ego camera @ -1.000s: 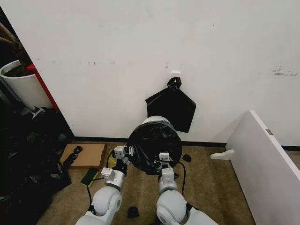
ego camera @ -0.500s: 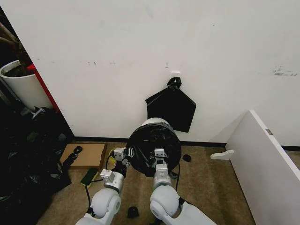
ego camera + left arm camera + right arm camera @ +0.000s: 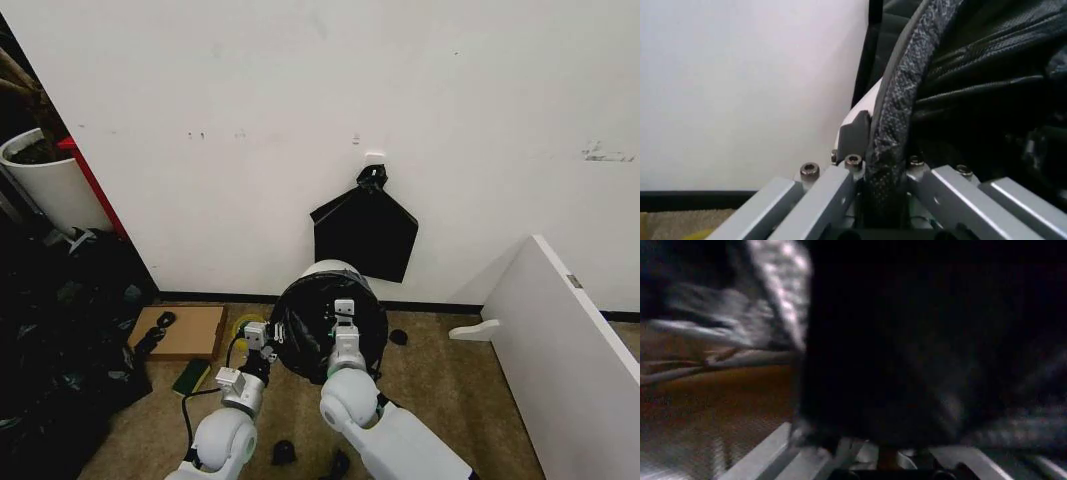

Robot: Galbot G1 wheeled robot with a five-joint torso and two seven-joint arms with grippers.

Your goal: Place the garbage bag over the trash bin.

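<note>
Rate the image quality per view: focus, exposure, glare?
Head view: evenly lit, sharp; the bag on the bin reads as near-featureless black with faint sheen. Left wrist view: bag rim crisp between the left hand fingers, white wall bright but not blown out. Right wrist view: very dark, smeared by blur; film fills it beyond the right hand.

The garbage bag (image 3: 322, 322) is covering nearly all of the trash bin (image 3: 330, 267), leaving just a white sliver showing at centre frame. The right gripper (image 3: 344, 309) is lying against the black film, and its finger state is not readable. In the right wrist view, dark blurred plastic is hiding the fingertips. The white pot (image 3: 45, 185) is being cut off by the left edge.
</note>
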